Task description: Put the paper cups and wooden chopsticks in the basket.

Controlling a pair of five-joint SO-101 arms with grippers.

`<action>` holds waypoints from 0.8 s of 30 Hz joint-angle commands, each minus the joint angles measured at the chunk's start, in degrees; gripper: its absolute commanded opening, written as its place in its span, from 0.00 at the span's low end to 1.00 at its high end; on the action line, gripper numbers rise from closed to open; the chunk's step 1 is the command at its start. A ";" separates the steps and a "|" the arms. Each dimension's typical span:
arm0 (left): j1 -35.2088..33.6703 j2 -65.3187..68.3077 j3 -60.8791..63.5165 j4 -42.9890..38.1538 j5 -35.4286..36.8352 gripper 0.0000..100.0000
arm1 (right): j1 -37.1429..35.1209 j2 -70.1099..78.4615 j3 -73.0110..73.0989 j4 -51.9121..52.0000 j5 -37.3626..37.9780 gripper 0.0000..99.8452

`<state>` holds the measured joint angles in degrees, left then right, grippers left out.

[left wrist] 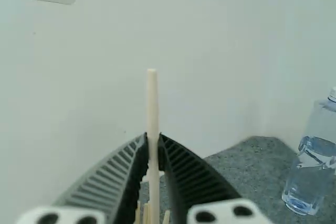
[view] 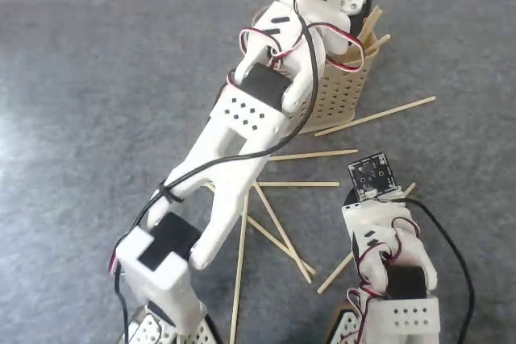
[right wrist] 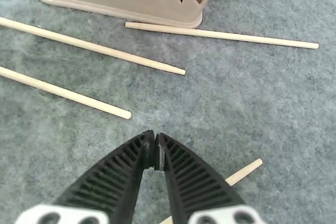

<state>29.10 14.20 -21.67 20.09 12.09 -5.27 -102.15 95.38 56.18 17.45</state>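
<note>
You're at the drop-off step for one stick. Your left gripper (left wrist: 152, 139) has its fingers clamped on a wooden chopstick (left wrist: 151, 103), which stands upright between them. In the high view the left arm (view: 250, 110) reaches to the top centre of the frame, over the basket (view: 343, 90). The next move, as I judge it, calls for lowering the stick into the basket mouth and letting go, keeping it off the rim so it cannot tip out.

Your right gripper (right wrist: 154, 139) sits at the lower centre of its own view, fingers closed on nothing, above the grey bench (right wrist: 273, 108). Loose chopsticks (view: 278, 231) lie scattered across the centre and right of the high view (at least six, by my count), so most of the job is left. The stick end (right wrist: 244, 171) at the lower right of the right wrist view looks the handiest for that arm.

The left wrist covers the basket mouth in the high view. You cannot tell how well the held stick lines up with the opening, how many sticks are inside, or whether any paper cups are in there.
</note>
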 commanded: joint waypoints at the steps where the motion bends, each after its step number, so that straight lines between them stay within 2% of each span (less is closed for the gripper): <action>1: 0.35 -1.14 0.84 0.26 -0.26 0.01 | -0.31 0.04 1.14 -0.75 0.79 0.01; 5: 1.85 -5.19 6.99 2.02 -0.53 0.05 | -0.31 0.04 1.14 -0.75 0.79 0.01; 10: 2.64 -10.20 11.30 7.21 -0.53 0.22 | -0.31 0.04 1.14 -0.75 0.79 0.01; 13: 2.37 -11.60 11.21 12.75 -0.26 0.25 | -0.31 0.04 1.14 -0.75 0.79 0.01; 19: 1.93 -23.91 11.21 33.49 1.49 0.25 | -0.31 0.04 1.14 -0.75 0.79 0.01; 24: 1.93 -34.29 11.91 60.22 0.00 0.25 | -0.31 0.04 1.14 -0.75 0.79 0.01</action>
<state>31.38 -13.23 -9.89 64.04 12.53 -5.27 -102.15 95.38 56.18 17.63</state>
